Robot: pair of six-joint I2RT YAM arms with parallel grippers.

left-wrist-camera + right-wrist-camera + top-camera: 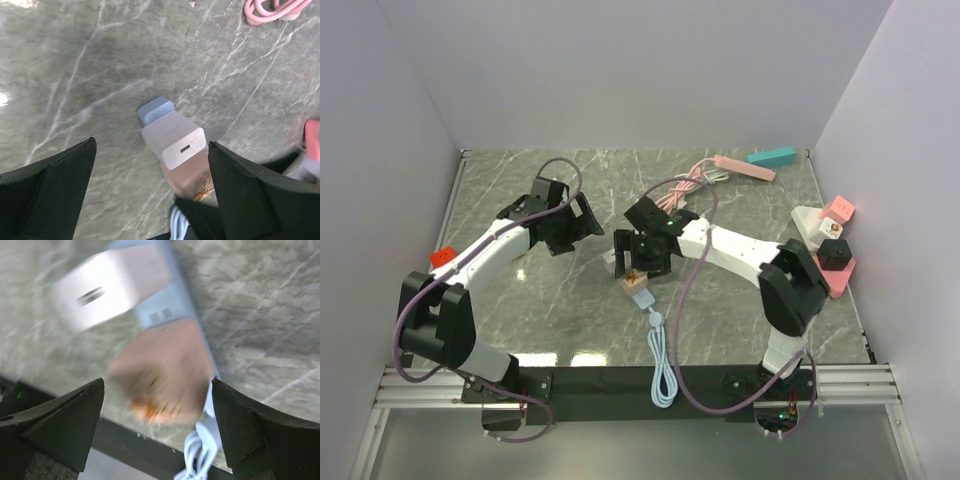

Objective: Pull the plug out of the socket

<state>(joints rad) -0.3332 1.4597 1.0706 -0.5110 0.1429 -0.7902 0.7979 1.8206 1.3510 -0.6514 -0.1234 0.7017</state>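
A light blue socket strip [643,297] lies mid-table with a white charger [619,262] and a tan plug [634,282] plugged into it. In the right wrist view the tan plug [165,370] is blurred and sits between the open fingers of my right gripper [157,382], above the strip [172,310] and beside the white charger [105,287]. My right gripper [645,262] hovers over the plugs. My left gripper [582,222] is open and empty, left of them. In its view [151,145] I see the white charger [175,140] and the tan plug [192,175].
The strip's pale blue cable [663,370] coils toward the near edge. A pink cable bundle [695,180], a pink strip [745,167] and a teal block [772,156] lie at the back. Pink, white and black adapters [830,245] sit at the right. A red block [441,257] lies at the left.
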